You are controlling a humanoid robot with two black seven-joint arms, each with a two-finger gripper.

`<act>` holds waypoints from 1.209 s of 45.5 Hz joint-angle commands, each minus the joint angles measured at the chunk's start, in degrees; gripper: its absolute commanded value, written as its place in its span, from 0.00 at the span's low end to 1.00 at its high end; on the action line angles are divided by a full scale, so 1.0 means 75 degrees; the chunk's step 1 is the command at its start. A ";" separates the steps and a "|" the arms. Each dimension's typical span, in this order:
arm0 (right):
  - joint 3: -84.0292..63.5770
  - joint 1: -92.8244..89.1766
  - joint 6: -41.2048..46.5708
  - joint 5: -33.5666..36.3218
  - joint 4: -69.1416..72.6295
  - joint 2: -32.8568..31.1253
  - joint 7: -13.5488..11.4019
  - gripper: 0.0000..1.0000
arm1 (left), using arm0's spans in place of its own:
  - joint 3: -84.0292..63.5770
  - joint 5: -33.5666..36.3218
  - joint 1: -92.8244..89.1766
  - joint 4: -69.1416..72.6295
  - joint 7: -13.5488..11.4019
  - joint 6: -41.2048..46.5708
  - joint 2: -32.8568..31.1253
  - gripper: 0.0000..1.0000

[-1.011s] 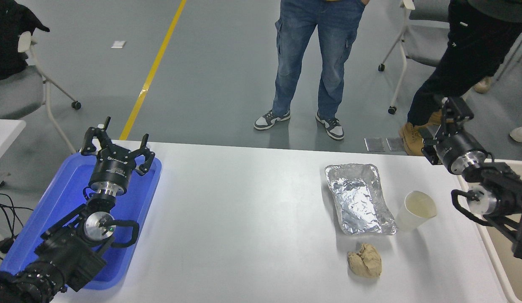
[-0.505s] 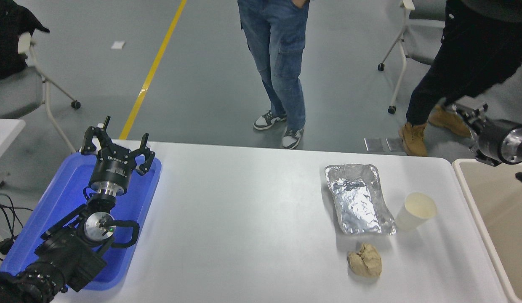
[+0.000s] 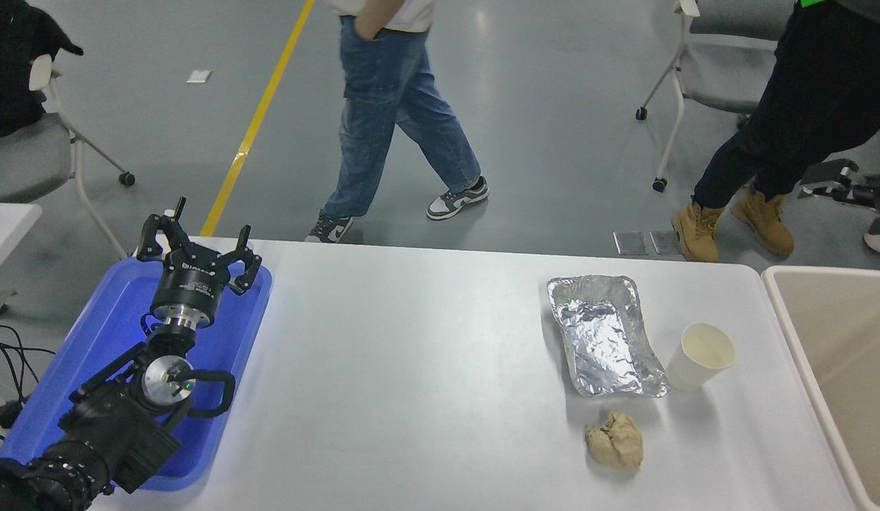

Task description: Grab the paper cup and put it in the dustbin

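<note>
Left hand (image 3: 196, 252) fingers apart, parked; right hand partly seen. Cup (image 3: 700, 356), touching foil tray (image 3: 603, 333), may tip if nudged.

The counter (image 3: 426, 369) has a smooth white top with a soft sheen. At the right of the frame, the paper cup (image 3: 699, 365) is matt white paper with a cream inside. Beside it, the foil tray (image 3: 603, 333) is crinkled, shiny silver foil. The paper wad (image 3: 614, 440) is tan, rough and lumpy. The dustbin (image 3: 802, 333) is smooth beige plastic. At the lower left, the tray (image 3: 92, 333) is glossy blue plastic, and the left tool (image 3: 196, 245) is matt black with a brushed metal collar.
</note>
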 commanded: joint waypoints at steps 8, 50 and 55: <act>-0.0526 0.1020 0.1370 -0.0199 0.1232 0.0372 -0.0067 1.00 | 0.0000 0.0000 0.0000 0.0000 0.0000 0.0005 0.0000 1.00; -0.0163 -0.0467 0.0808 -0.0258 0.1174 0.0842 0.0015 1.00 | 0.0000 0.0000 0.0011 0.0000 0.0000 0.0005 0.0000 1.00; 0.0130 -0.0866 0.0632 -0.0281 0.1139 0.0842 0.0015 1.00 | 0.0000 0.0000 0.0000 0.0000 0.0000 0.0005 0.0000 1.00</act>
